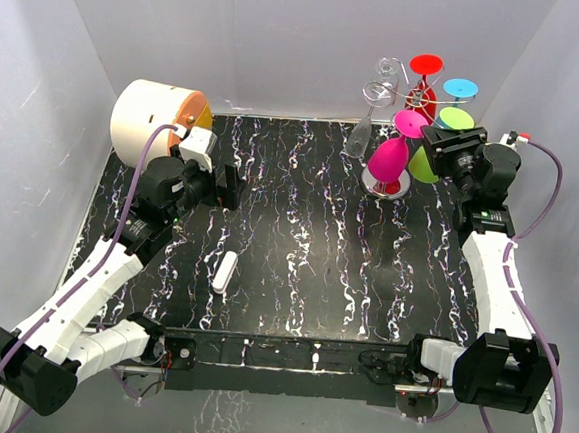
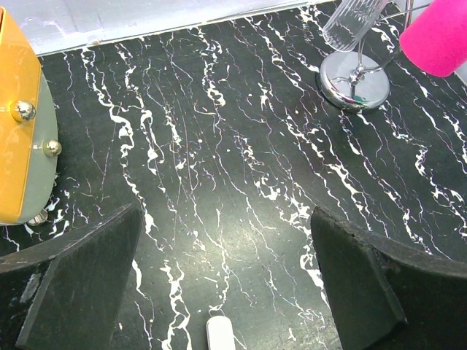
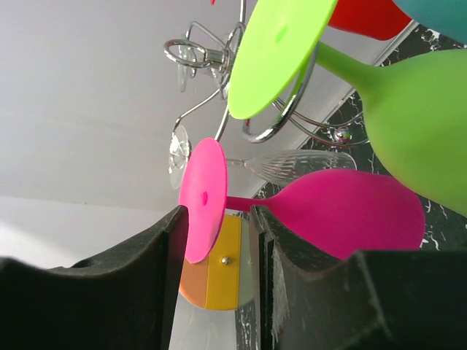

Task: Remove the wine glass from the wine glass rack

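Grasp step. Right gripper (image 3: 217, 215) straddles the foot of the magenta plastic wine glass (image 3: 343, 211), which hangs foot-up on the silver wire rack (image 3: 277, 124). Jaws are narrow, grip unclear. Left gripper (image 2: 226, 219) is spread wide and empty. Next: pinch the foot, then slide the foot out along the rack arm.
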{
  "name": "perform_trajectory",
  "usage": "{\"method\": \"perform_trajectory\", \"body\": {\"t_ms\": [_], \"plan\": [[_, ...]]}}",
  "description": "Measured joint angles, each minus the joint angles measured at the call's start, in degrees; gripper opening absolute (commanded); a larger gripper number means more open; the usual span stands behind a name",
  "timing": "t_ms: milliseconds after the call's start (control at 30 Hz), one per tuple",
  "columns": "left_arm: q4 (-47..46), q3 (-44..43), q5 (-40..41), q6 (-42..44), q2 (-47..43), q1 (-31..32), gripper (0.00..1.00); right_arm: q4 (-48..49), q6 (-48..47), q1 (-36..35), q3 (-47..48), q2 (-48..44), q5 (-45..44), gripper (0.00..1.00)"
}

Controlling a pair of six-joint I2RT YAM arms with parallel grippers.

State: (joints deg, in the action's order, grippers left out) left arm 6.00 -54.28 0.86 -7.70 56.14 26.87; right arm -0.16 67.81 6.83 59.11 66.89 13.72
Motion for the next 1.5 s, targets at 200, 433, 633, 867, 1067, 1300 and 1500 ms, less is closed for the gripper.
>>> {"method": "perform_trajectory", "body": {"t_ms": [200,433,633,867,1067,1300,1500], "plan": [[-0.02,0.0,0.0,0.0,0.0,0.0,0.99,2.32,1.18,0.0,-0.46,0.02,0.61,0.33],[-0.02,0.04,0.0,0.0,0.0,0.02,0.99,3.52,2.01,0.0,-0.79,0.76,1.36,0.29],[-0.02,0.04,0.0,0.0,0.0,0.15,0.99,4.76,3.1,0.0,-0.92,1.07,1.66,0.23],[-0.02,0.04,0.0,0.0,0.0,0.28,0.99,5.77,4.31,0.0,-0.94,1.33,1.92,0.17],[-0.02,0.04,0.02,0.0,0.0,0.33,0.99,6.51,5.49,0.0,-1.57,1.73,1.92,0.05],[-0.02,0.09,0.02,0.0,-0.02,0.37,0.99,6.93,7.3,0.0,-1.81,2.01,2.4,0.0],[-0.02,0.09,0.04,0.0,-0.02,0.37,0.99,6.82,7.98,0.0,-1.81,1.92,2.67,0.0]]}}
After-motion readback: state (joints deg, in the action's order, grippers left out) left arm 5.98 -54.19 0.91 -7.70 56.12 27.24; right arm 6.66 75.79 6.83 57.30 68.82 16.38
